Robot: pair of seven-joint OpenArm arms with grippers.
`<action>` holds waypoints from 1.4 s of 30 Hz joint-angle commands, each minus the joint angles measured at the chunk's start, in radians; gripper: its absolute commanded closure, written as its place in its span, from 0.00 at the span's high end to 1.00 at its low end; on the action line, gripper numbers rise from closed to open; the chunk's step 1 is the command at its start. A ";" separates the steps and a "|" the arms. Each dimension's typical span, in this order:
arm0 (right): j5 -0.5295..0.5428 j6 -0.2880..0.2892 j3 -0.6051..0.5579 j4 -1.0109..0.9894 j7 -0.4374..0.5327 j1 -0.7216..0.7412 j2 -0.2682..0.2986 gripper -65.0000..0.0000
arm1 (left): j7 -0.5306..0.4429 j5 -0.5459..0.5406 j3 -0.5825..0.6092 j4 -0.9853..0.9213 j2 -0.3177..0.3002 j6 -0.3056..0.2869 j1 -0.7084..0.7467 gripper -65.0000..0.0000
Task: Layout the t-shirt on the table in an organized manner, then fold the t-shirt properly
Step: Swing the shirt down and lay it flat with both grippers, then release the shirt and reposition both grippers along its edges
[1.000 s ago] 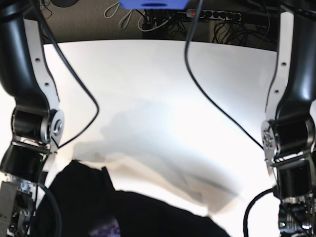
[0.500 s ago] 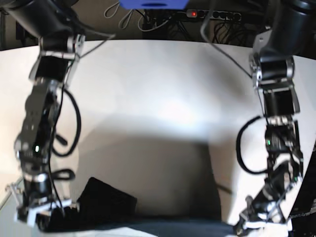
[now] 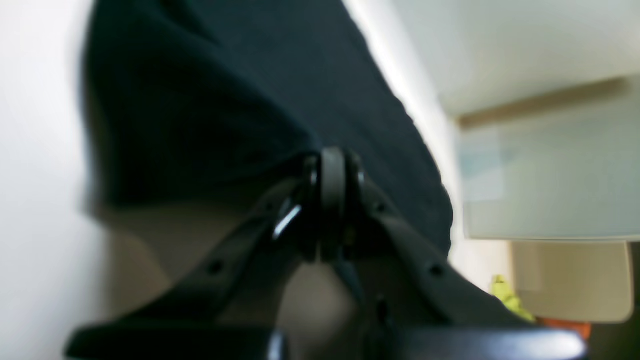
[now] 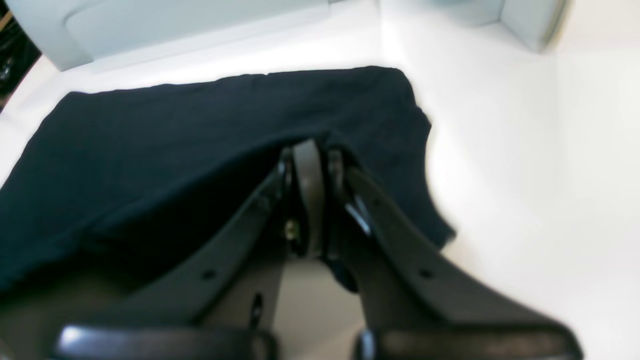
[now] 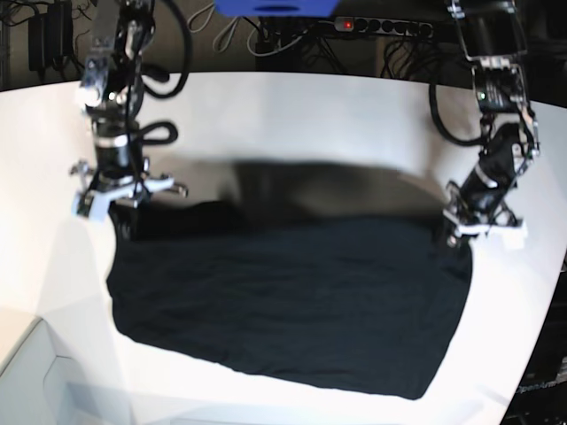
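The black t-shirt [image 5: 292, 301] lies spread over the white table [image 5: 292, 115], its near edge hanging towards the front rim. My right gripper [image 5: 124, 205] is shut on the shirt's far right corner; in the right wrist view the closed tips [image 4: 307, 150] pinch black fabric [image 4: 175, 130]. My left gripper [image 5: 469, 232] is shut on the far left corner; in the left wrist view the tips [image 3: 332, 165] clamp the cloth [image 3: 225, 100]. The purple patch is out of view.
A power strip with cables [image 5: 381, 27] and a blue object [image 5: 275, 7] sit beyond the table's far edge. Bare white tabletop [image 4: 525, 150] lies beside the shirt. A pale grey surface [image 5: 27, 381] shows below the front left rim.
Both arms have swung from close to the camera out towards the far side of the table, carrying the shirt's corners. The shirt has gone from a bunch at the near edge to spread wide.
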 commanded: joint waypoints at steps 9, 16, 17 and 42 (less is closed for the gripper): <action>0.041 0.003 -0.008 -0.008 0.038 -0.130 0.007 0.00 | 0.076 -0.032 -0.047 0.026 -0.015 -0.007 0.094 0.01; 0.039 0.003 -0.012 -0.011 0.037 -0.193 0.010 0.00 | 0.337 -0.032 -0.194 0.025 -0.008 -0.008 0.110 0.00; 0.039 0.004 -0.012 -0.011 0.037 -0.197 0.010 0.00 | 0.343 -0.032 -0.209 0.026 -0.006 -0.008 0.119 0.00; 0.042 0.004 -0.016 -0.054 -0.111 -0.273 0.030 0.54 | 0.349 -0.032 -0.225 0.040 0.037 -0.254 0.251 0.44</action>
